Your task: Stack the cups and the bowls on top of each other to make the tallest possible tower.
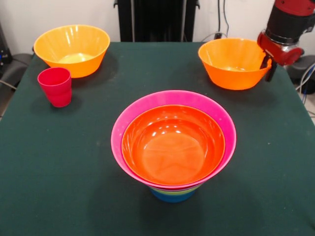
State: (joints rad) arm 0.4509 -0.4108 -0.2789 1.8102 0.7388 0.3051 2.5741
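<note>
The tower stands at the table's middle near the front: a wide orange bowl (172, 145) nested in a large pink bowl (219, 115), over a lime green rim (173, 192) and a small blue base (172, 197). One large yellow-orange bowl (72, 49) sits at the back left, with the red cup (55, 86) upright in front of it. A second yellow-orange bowl (231, 63) sits at the back right. My gripper (268, 68) is at this bowl's right rim. The sky blue cup, purple bowl and small green bowl are not visible.
The table (59, 172) is covered in dark green cloth. The robot's black pedestal (157, 19) stands behind the far edge. Cables (305, 78) hang off the right side.
</note>
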